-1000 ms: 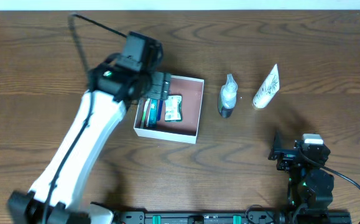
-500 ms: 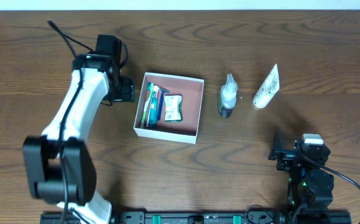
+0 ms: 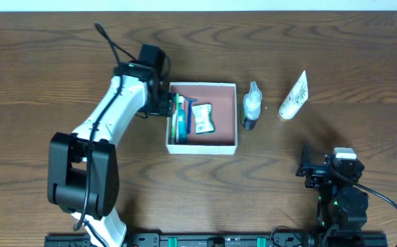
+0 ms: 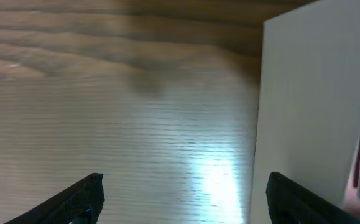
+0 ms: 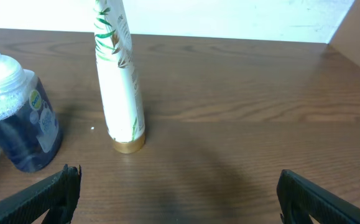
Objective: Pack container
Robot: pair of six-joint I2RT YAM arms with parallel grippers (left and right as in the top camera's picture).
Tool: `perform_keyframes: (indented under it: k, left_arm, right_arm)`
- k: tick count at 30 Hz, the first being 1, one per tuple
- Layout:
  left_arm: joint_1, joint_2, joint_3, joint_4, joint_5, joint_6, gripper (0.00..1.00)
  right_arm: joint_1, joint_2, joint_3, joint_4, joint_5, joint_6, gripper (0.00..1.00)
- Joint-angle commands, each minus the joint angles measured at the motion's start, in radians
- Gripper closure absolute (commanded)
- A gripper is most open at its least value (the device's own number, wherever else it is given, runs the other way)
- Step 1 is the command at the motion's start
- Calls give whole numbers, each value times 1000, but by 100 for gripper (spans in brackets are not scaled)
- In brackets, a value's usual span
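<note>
1. the container [image 3: 220,138] sits mid-counter [image 3: 40,62], holding a green toothbrush pack [image 3: 178,118] and a small packet [image 3: 203,118].
2. the left claw [image 3: 169,106] is spread, its fingers wide apart, right against the container's left wall.
3. the right claw [image 3: 308,167] rests near the counter's front edge, spread and holding nothing.
4. a spray bottle [image 3: 251,106] stands just right of the container, with a white tube [image 3: 293,97] beyond it.

Container [image 4: 310,112] cropped; spray bottle [image 5: 15,118] cropped.
</note>
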Motion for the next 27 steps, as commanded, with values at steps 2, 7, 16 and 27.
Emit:
perform_keyframes:
  k: [2,7,16,27]
  left_arm:
    - [-18,1,5,-6,2,-10,16]
    - [19,0,5,-26,-18,-10,15]
    - [185,-29,5,-47,-16,-9,10]
    - [391,-45,5,-48,-16,-9,2]
  right_arm:
    - [-6,-5,-3,-1,-4,18,1]
    - [-6,-5,-3,26,-144,147,1]
    - [-6,-5,-2,82,-397,427,1]
    - [-6,212,270,139,-444,360,1]
